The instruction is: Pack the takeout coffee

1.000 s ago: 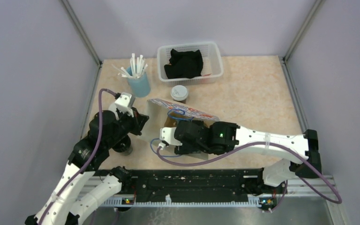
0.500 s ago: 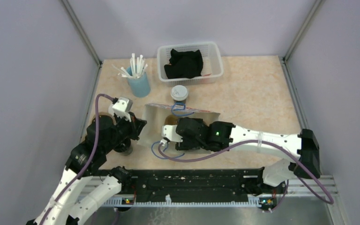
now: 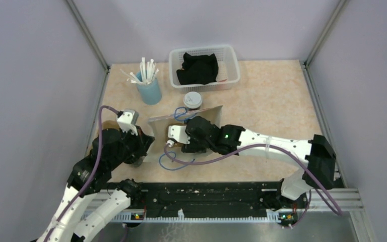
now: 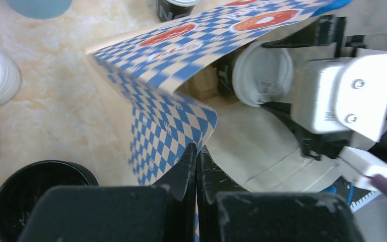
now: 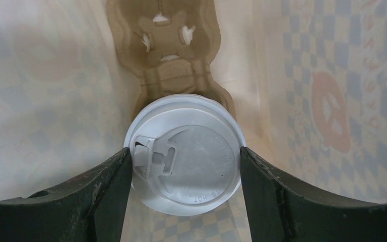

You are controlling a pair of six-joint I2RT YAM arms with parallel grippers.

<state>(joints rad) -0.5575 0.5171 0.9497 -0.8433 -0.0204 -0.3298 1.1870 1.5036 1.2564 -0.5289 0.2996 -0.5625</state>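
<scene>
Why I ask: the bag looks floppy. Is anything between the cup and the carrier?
Nothing visible. The right hand holds the cup inside the bag, the carrier just beyond it; the left hand pinches the bag's edge.

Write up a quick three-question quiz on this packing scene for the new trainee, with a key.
1. True or false: the left gripper is shut on the edge of the checkered paper bag.
2. Pick one. Inside the bag, the right gripper holds: A) a blue cup of straws; B) a white-lidded cup; C) a black cloth.
3. Name it: which brown thing lies deeper in the bag, beyond the held cup?

Key
1. True.
2. B. The fingers press on either side of its lid.
3. The pulp carrier, with an empty pocket showing.
</scene>
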